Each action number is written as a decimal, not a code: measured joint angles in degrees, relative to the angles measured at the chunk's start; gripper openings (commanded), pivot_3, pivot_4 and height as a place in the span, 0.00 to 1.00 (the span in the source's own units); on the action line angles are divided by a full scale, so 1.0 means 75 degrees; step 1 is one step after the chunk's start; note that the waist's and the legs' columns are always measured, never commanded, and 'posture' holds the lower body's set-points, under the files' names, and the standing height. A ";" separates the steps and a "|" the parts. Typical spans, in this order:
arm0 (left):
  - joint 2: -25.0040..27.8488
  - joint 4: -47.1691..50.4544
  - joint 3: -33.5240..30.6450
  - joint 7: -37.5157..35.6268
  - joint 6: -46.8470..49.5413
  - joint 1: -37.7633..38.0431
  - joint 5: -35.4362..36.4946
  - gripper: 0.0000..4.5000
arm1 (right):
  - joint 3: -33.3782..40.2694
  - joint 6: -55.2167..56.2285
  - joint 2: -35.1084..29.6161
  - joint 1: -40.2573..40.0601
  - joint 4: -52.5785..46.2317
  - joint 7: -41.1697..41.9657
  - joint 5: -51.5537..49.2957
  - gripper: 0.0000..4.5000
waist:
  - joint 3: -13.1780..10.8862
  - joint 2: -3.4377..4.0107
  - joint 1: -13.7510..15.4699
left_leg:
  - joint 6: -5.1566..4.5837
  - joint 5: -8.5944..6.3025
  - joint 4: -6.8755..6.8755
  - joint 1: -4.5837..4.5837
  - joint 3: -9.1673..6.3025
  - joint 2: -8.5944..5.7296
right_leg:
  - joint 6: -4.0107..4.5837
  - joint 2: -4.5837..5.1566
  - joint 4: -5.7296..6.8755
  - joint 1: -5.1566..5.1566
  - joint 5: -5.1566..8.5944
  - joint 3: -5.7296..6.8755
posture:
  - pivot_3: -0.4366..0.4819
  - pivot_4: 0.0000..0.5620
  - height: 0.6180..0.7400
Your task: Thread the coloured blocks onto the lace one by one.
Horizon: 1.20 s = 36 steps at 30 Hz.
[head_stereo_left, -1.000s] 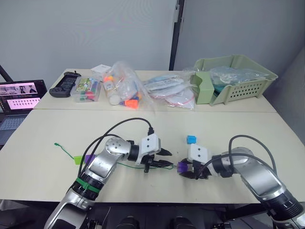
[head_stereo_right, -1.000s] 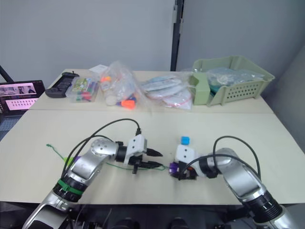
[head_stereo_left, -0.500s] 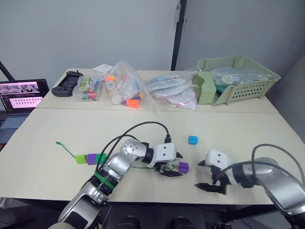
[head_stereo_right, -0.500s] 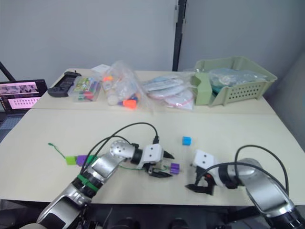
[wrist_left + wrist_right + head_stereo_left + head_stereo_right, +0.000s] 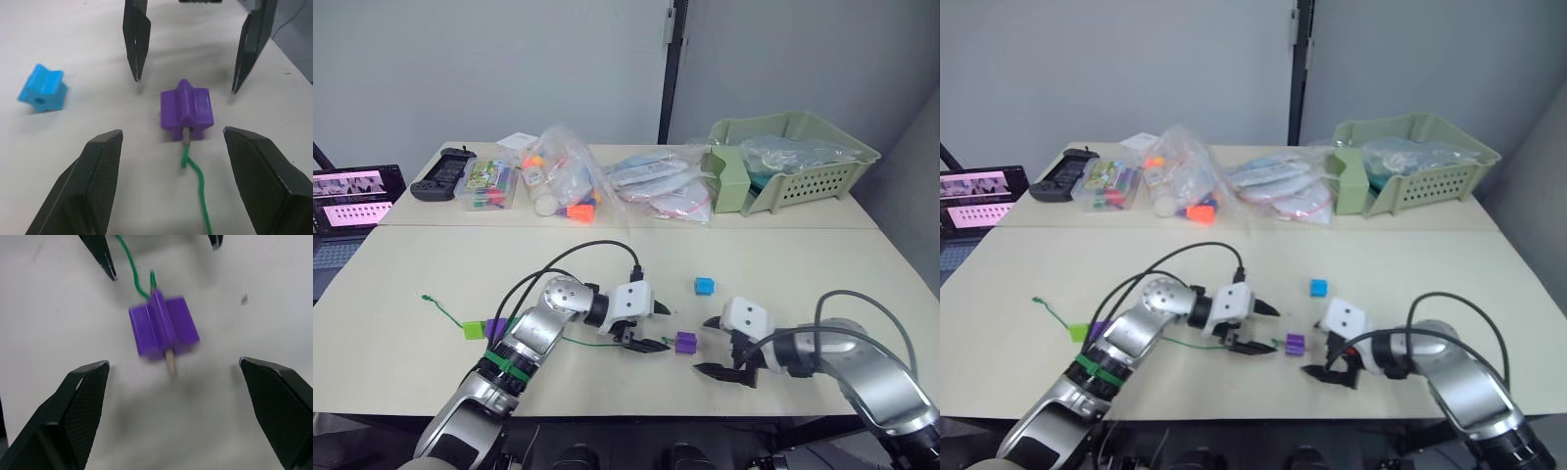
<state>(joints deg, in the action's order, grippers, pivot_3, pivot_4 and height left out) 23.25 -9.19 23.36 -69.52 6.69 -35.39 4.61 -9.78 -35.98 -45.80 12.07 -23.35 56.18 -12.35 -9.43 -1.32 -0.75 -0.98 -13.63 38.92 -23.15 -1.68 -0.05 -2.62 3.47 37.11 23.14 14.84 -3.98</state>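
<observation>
A purple block [image 5: 685, 342] lies on the table [image 5: 803, 264] between my two grippers. The green lace [image 5: 578, 341] runs into the purple block [image 5: 187, 110], and its pale tip [image 5: 171, 364] sticks out on the side facing my right gripper. My left gripper [image 5: 664, 327] is open just left of the block, touching nothing. My right gripper [image 5: 702, 346] is open just right of it, jaws either side of the tip. A blue block [image 5: 705, 285] lies loose behind them. Far left, a lime green block [image 5: 473, 330] and another purple block [image 5: 495, 326] sit on the lace.
At the back of the table are clear bags of toys [image 5: 568, 181], a clear box [image 5: 489, 184], a black controller [image 5: 445, 171] and a green basket [image 5: 803, 157]. A laptop [image 5: 347, 201] stands off the left edge. Black cables loop over both arms.
One second ago my right gripper was shut on the purple block. It let go and backed off, then came closer again. My left gripper opened wider beside the block.
</observation>
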 measured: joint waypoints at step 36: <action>-0.0414 -0.0392 0.0076 0.0337 0.0438 0.0246 -0.0175 0.00 | -0.0644 0.0663 0.0307 0.0523 0.0920 0.0155 0.0288 0.30 | 0.0000 0.0000 0.0008 | 0.0000 0.0000 0.0001 -0.0001 0.0000 -0.0002 | -0.0001 0.0003 0.0001 0.0001 -0.0001 0.0001 | 0.48 0.27 1.00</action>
<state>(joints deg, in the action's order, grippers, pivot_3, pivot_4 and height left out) 20.15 -12.13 23.93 -66.99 9.98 -33.55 3.30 -14.61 -31.00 -43.50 15.99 -16.45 57.34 -10.19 -9.43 -1.32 -0.69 -0.98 -13.63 38.94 -23.16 -1.68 -0.07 -2.63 3.49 37.12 23.15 14.84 -3.97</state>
